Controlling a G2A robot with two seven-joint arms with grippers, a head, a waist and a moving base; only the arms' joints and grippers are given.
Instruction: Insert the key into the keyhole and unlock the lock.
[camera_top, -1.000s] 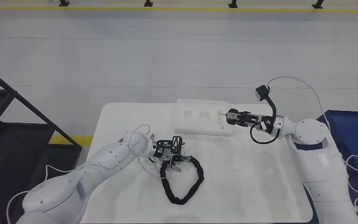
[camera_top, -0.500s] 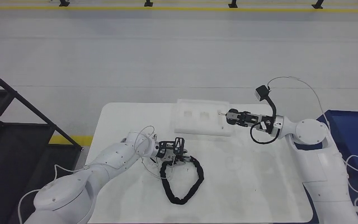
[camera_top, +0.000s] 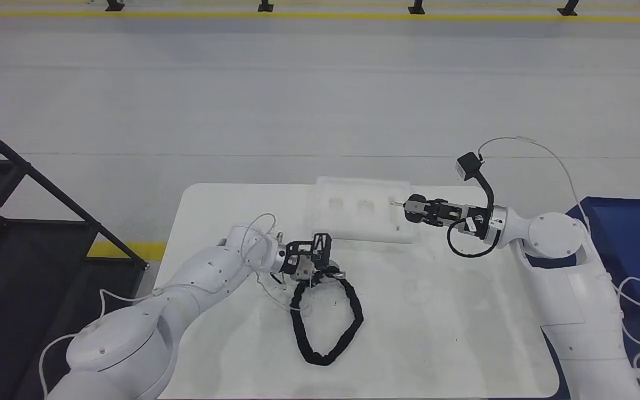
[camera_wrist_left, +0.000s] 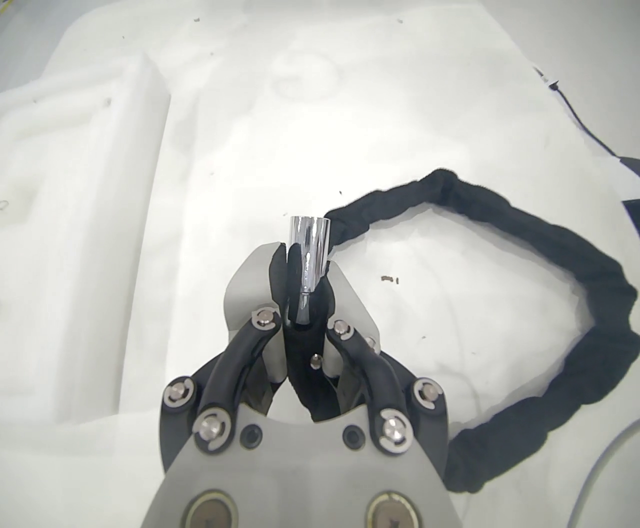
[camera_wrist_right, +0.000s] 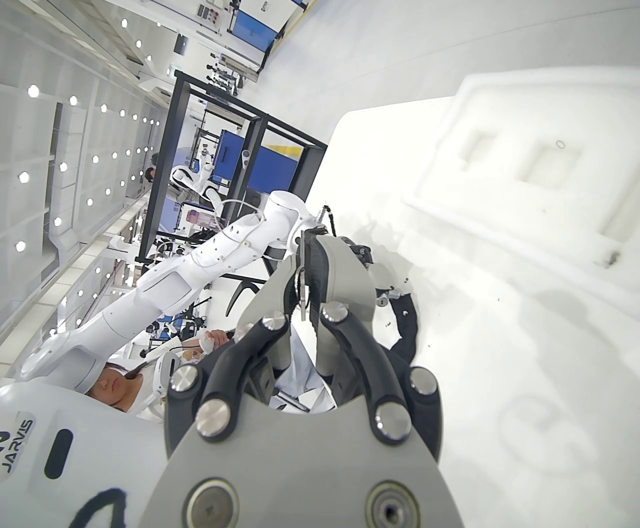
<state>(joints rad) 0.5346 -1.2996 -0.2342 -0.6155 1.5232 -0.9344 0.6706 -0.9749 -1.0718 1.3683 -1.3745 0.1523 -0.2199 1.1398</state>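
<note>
Landmark: foam tray (camera_top: 345, 205), white with shallow square pockets, lying at the far middle of the table (camera_top: 470, 330)
Left gripper (camera_top: 312, 262): just off the tray's near side, by its left corner, and apart from the tray
Left gripper state: pressed together on the lock, the fingers (camera_wrist_left: 250, 295) pinching its barrel from both sides
Lock (camera_wrist_left: 310, 240): a chrome barrel held in the left gripper (camera_wrist_left: 302, 270), its free end sticking out past the fingertips. I cannot tell whether it touches the table
Chain (camera_top: 330, 340): in a black sleeve, joined to the lock's barrel. From there it runs away from the tray and lies in a loop on the table, all of it on the tray's near side
Chain, wrist view: the sleeve (camera_wrist_left: 600, 300) curves off from the barrel and comes back round beside the gripper
Right gripper (camera_top: 408, 208): held over the tray's right edge, pointing along the tray toward its left end
Right gripper state: fingers (camera_wrist_right: 345, 280) pressed together on the key, with only a thin slit between them
Key (camera_wrist_right: 303, 292): a thin metal blade pinched in the right gripper (camera_wrist_right: 312, 260), above the tray's right end
Lock and key: well apart — the lock is near the tray's left near corner, the key at its right end
Tray, right wrist view: its pockets (camera_wrist_right: 550, 165) lie beyond the fingertips
</note>
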